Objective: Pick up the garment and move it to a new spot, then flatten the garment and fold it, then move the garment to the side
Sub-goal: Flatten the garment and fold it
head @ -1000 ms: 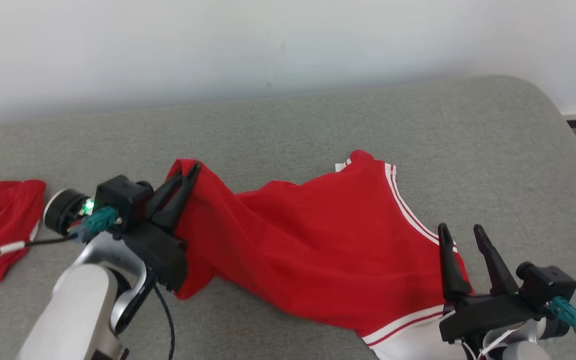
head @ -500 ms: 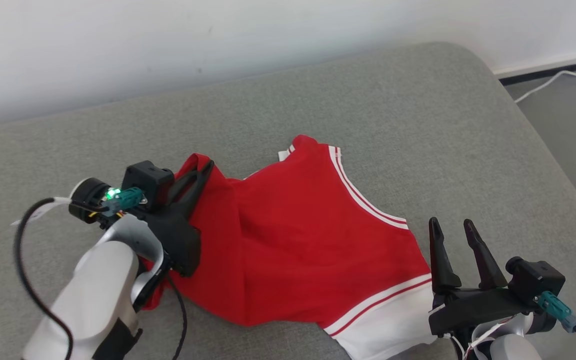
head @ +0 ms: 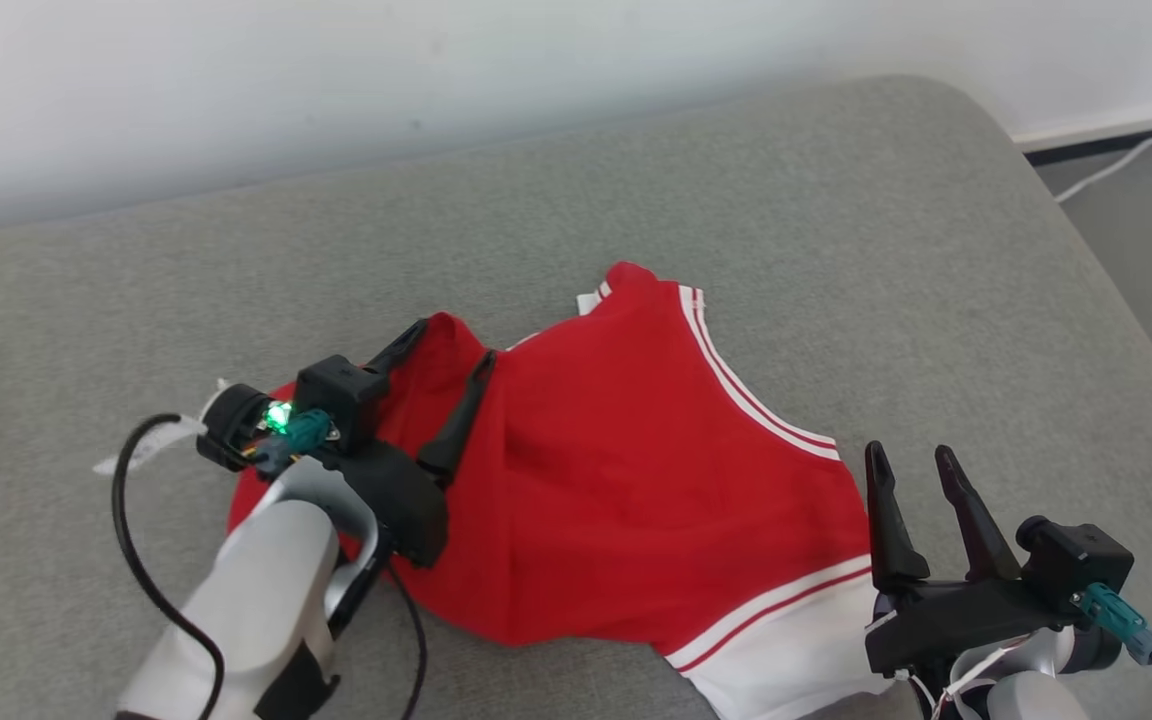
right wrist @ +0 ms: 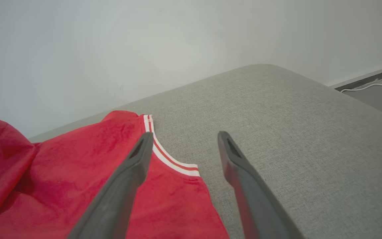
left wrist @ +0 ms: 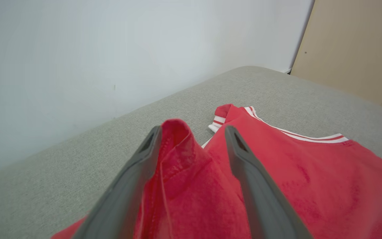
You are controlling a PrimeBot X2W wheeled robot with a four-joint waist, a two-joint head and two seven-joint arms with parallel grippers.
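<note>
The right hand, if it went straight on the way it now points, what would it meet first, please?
The right hand would probably meet the grey cushion, just beside the red shirt's striped edge; depth is unclear.

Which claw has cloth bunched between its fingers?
The left claw: a peak of the red garment stands between its open fingers; the right claw holds nothing.

The garment [head: 636, 480] lies on the cushion [head: 836, 200], left gripper [head: 456, 341] at its left end, right gripper [head: 907, 452] at its right.
</note>
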